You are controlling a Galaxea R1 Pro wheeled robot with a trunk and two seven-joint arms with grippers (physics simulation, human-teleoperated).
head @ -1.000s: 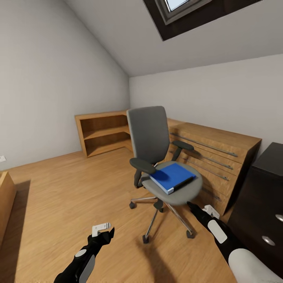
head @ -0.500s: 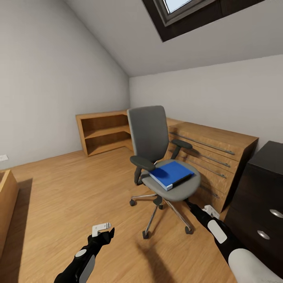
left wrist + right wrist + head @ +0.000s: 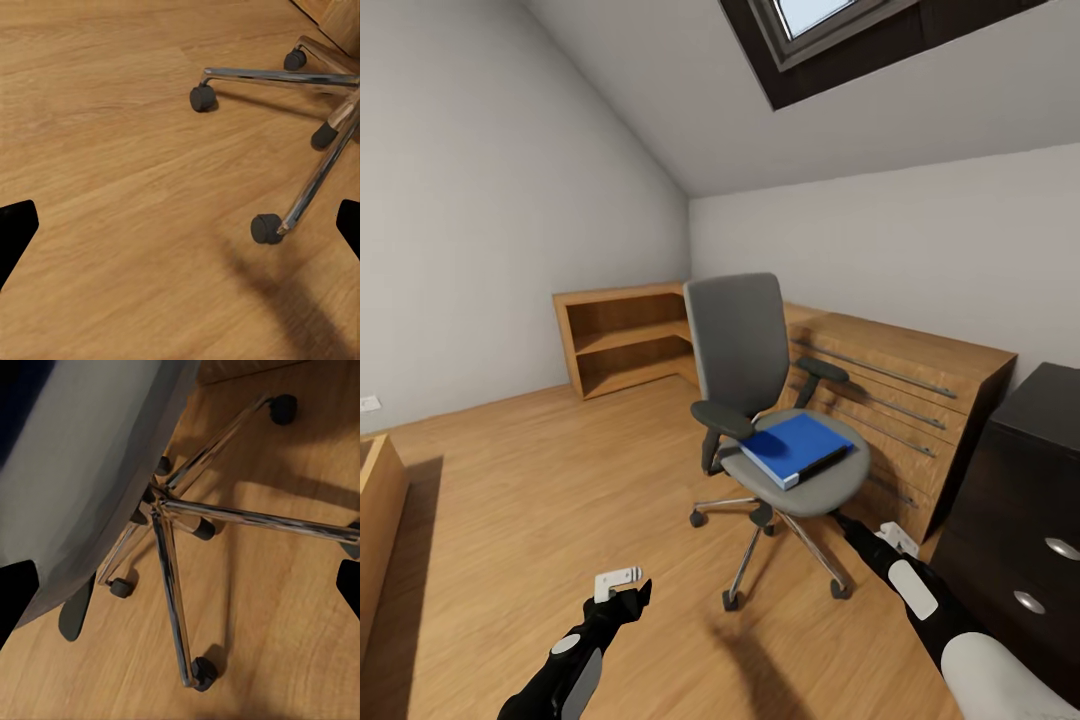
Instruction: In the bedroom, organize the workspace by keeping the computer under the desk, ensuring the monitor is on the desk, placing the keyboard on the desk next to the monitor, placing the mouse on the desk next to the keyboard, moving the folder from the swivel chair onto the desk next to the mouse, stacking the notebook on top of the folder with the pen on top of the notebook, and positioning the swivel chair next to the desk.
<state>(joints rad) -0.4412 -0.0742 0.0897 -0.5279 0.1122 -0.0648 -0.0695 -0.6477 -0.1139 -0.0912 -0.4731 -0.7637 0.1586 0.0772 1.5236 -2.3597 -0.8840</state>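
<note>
The dark drawer unit (image 3: pixel 1015 520) at the right is cut off by the picture's edge. The skylight (image 3: pixel 830 30) runs past the top edge. A wooden piece (image 3: pixel 375 530) at the far left shows just a corner. The chair (image 3: pixel 760 400) hides part of the dresser (image 3: pixel 910 400) behind it. The right hand (image 3: pixel 860 535) has its fingers apart.

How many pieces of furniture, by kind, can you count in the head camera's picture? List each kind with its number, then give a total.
Grey swivel chair with chrome base: 1
Light-wood open shelf unit: 1
Light-wood dresser with long metal handles: 1
Dark drawer unit with round knobs: 1
Light-wood piece cut off at the far left: 1
Total: 5
</note>
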